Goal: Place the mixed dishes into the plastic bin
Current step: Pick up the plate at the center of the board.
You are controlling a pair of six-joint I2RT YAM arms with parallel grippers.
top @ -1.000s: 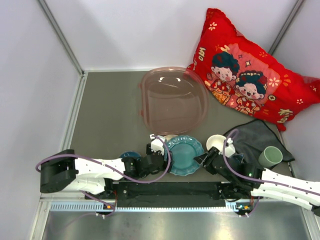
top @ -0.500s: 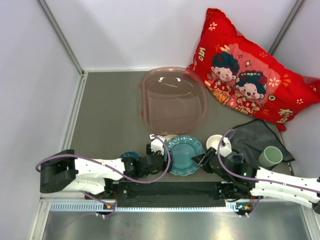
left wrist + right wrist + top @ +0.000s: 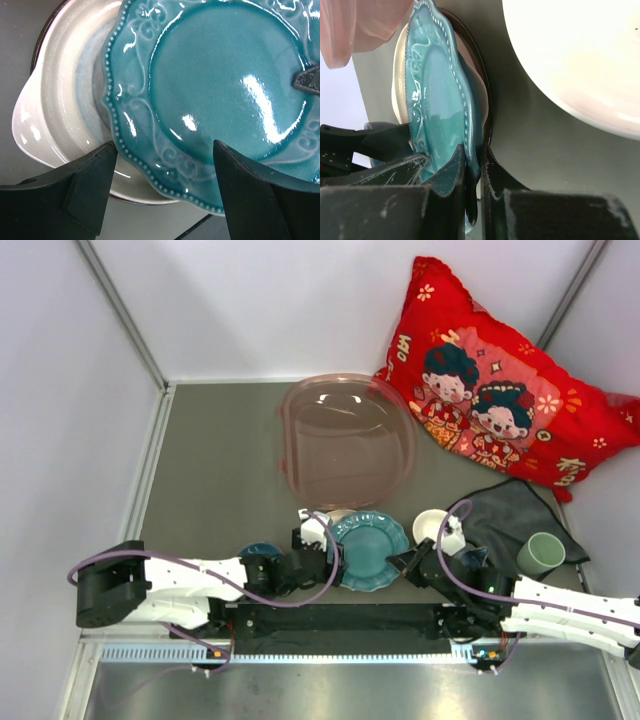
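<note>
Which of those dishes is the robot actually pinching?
The teal scalloped plate: the right tool is closed on its rim. The cream bowl and green cup stand free.

Teal plate [image 3: 225,95] atop white plate [image 3: 60,110]

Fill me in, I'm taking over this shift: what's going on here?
The right gripper has its jaws pinched on the right rim of the teal plate, which overlaps the white handled plate. The left gripper hangs open over its left edge. The plastic bin behind holds no dishes yet; the cream bowl and green cup wait at the right.
</note>
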